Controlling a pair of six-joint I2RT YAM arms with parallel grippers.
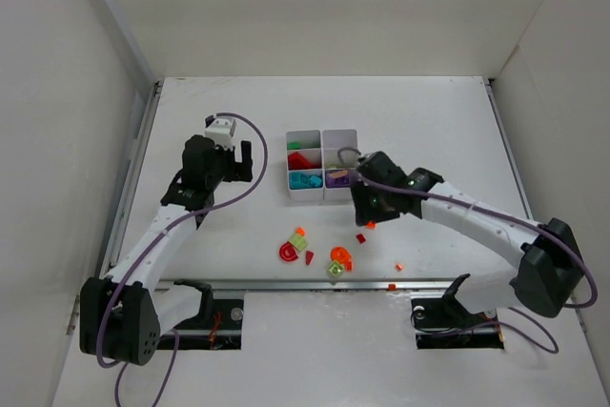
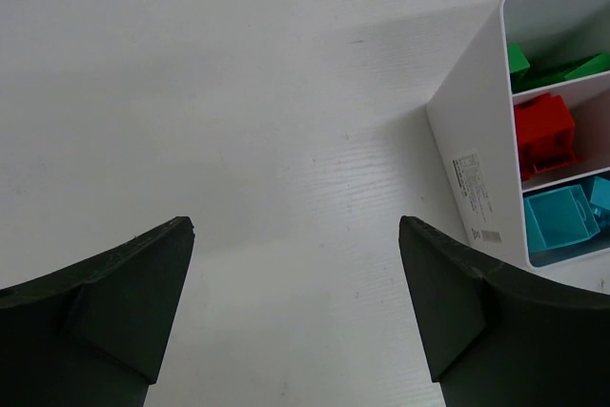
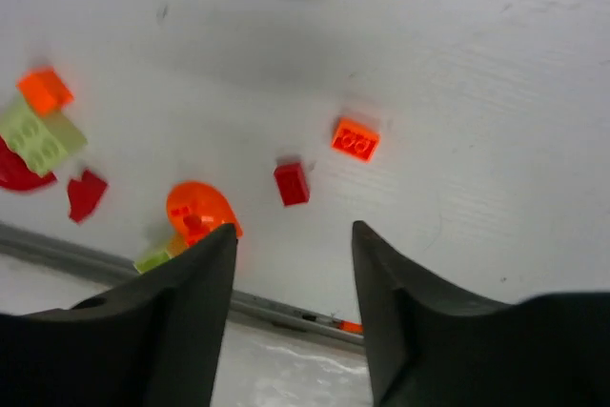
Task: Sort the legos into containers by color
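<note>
white surface, walled in white. the containers (image 1: 305, 194) sit mid-surface with some bricks inside; loose legos (image 1: 289, 253) lie scattered nearer the front edge. left gripper (image 2: 295, 231) spread wide, empty, beside the containers. right gripper (image 3: 293, 234) parted, empty, over a small red brick (image 3: 292, 183).

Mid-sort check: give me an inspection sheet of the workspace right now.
Surface: white table, no spills seen.
Job's things: white organiser holds green legos, red legos, teal legos in its left column, purple legos in the near right compartment; loose pieces toward the near edge include a red arch and an orange dome.
Clutter: nothing seen.
Grippers: left gripper open, empty, over bare table beside the organiser; right gripper open, empty, a red brick and an orange brick ahead of it.
Cables: purple cables loop along both arms.
Surroundings: white walls on three sides; metal rail at the near edge.
</note>
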